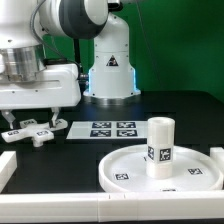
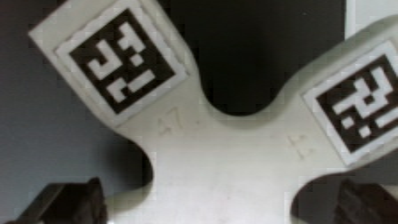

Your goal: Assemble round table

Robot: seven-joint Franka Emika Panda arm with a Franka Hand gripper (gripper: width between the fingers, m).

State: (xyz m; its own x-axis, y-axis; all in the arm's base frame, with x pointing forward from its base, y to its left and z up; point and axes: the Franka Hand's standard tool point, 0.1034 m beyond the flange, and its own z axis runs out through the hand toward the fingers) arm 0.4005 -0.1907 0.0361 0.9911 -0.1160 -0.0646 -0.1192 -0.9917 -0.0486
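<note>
The white cross-shaped base piece (image 1: 30,132) lies on the black table at the exterior view's left. My gripper (image 1: 31,123) is low over it. In the wrist view the base piece (image 2: 222,150) fills the picture, with a tag on each of two arms. My gripper (image 2: 214,205) is open, its dark fingertips (image 2: 68,200) standing on either side of the piece's middle. The round disc (image 1: 118,165) lies at the exterior view's right. The short tagged leg (image 1: 160,146) stands upright on it.
The marker board (image 1: 103,128) lies between the base piece and the disc. The arm's white pedestal (image 1: 110,68) stands at the back. White rail pieces (image 1: 8,168) run along the front edge of the table.
</note>
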